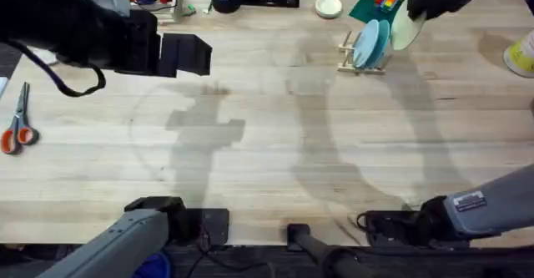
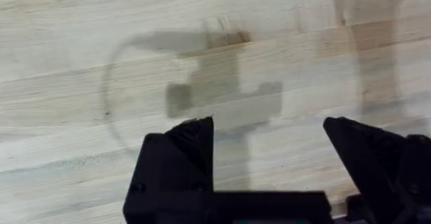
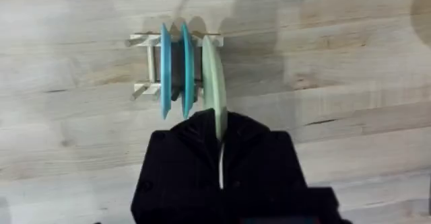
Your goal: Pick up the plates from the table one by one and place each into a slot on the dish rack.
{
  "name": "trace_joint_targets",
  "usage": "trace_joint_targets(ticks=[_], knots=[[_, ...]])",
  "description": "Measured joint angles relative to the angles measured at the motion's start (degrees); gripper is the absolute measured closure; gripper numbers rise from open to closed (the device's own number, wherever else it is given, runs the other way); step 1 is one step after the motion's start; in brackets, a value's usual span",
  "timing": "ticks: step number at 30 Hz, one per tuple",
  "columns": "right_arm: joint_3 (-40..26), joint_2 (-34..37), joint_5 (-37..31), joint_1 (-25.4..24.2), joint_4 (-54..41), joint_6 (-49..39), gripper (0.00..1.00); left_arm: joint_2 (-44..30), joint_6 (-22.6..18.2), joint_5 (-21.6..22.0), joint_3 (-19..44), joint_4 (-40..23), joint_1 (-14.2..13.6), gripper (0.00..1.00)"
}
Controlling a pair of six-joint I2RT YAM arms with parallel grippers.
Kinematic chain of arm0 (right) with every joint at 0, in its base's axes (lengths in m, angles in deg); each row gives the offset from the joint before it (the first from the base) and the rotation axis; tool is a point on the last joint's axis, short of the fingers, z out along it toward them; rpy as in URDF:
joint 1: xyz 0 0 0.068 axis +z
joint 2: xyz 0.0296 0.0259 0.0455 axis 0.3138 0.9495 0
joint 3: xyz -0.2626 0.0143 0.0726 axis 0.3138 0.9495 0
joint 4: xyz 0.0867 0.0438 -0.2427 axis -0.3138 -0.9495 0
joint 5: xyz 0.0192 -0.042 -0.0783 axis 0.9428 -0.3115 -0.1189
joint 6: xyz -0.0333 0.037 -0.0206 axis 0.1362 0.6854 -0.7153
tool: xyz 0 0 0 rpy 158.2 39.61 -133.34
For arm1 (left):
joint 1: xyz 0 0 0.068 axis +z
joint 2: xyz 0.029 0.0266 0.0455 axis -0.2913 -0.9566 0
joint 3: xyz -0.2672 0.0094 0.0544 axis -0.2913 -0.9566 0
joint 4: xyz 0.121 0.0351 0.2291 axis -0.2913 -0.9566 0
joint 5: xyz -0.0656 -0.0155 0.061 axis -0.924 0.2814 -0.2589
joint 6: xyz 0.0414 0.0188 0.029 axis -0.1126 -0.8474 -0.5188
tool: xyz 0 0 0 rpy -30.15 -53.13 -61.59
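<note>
at the upper right of the overhead view, the right gripper [image 3: 219, 126] pinches the edge of the cream plate [image 3: 213, 83], right beside 2 blue plates [image 3: 175, 69] standing in the dish rack [image 1: 360, 51]. the left gripper [image 2: 269, 143] is wide open over the bare table [image 1: 250, 144].

The left gripper [image 2: 268, 126] hangs above the table [image 2: 81, 83] with its two black fingers [image 2: 185, 157] spread wide apart and nothing between them; bare light wood planks with visible grain run beneath and ahead of it; a dark shadow [image 2: 215, 89] of the gripper lies on the wood just beyond the fingertips; a faint curved mark [image 2: 108, 103] arcs on the surface beside that shadow.
</note>
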Motion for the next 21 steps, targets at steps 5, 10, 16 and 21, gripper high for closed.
trace_joint_targets(ticks=[5,10,16,21], knots=[[0.00,0.97,0.00,-0.09,0.02,0.00,0.970,0.00,0.00,-0.02,0.00,0.00,0.00,0.006],[0.00,0.99,0.00,-0.09,0.24,0.00,0.970,0.00,0.00,-0.02,0.00,0.00,0.00,0.006],[0.00,0.99,0.00,-0.09,0.87,0.00,0.970,0.00,0.00,0.00,0.00,0.00,0.00,0.006],[0.00,1.32,0.00,-0.09,0.90,0.00,0.970,0.00,0.00,0.00,0.00,0.00,0.00,0.006]])
